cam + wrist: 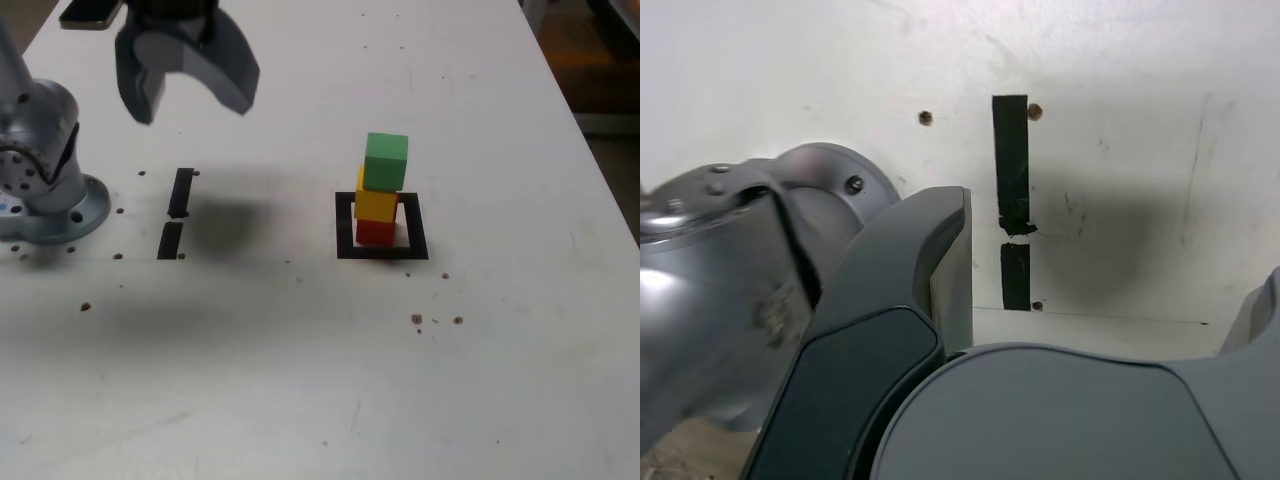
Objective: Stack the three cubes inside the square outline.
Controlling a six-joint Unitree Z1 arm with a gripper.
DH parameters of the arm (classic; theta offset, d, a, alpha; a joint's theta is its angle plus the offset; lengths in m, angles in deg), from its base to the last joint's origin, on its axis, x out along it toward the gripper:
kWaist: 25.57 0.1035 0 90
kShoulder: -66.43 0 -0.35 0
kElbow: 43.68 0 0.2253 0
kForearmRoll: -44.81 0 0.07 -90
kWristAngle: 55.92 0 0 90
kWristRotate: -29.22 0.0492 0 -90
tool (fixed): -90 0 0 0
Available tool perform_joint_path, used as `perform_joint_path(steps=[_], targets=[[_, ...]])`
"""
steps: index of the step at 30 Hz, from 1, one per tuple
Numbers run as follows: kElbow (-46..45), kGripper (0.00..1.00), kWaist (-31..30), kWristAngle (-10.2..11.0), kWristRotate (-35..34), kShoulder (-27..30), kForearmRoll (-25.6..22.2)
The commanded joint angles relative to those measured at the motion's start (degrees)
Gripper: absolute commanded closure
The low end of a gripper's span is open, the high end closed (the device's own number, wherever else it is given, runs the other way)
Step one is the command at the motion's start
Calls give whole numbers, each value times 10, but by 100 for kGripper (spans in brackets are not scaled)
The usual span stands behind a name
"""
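- Grey and empty, the gripper (190, 85) hangs high over the table with its jaws spread wide and nothing between them — a stance that reads as released and still moving, not as reaching for anything.
- From the wrist view the gripper (1090, 330) fills the foreground; the gap between the jaws shows only bare table and the two tape strips (1012, 200) below, so it sits roughly above those strips and well apart from the cubes.
- Beside it, at the exterior view's left, stands the arm's round metal base (45, 180), bolted to the white table (300, 380).
- Further out, toward the exterior view's right, the square outline (345, 230) holds the whole stack: red cube (376, 233) at the bottom, yellow cube (377, 204) on it, green cube (385, 161) on top.
- The stack stands at the middle of the frame, with white showing between it and the tape on the sides that can be seen; the green cube sits a little off-line toward the exterior view's right, yet appears well supported.
- By this layout I judge the stacking done — all three cubes are inside the frame and nothing else is touching them.
- A dark flat object (90, 12) lies at the far table edge; possibly a phone, but too cropped to tell.
- No brand, label or readable writing shows in either view.
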Motion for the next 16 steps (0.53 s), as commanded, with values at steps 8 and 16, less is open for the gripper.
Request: perform_joint_path(steps=[8,16], targets=[[-84,1,2,-18,3,-8,102],[-115,1,2,-7,2,-15,144]])
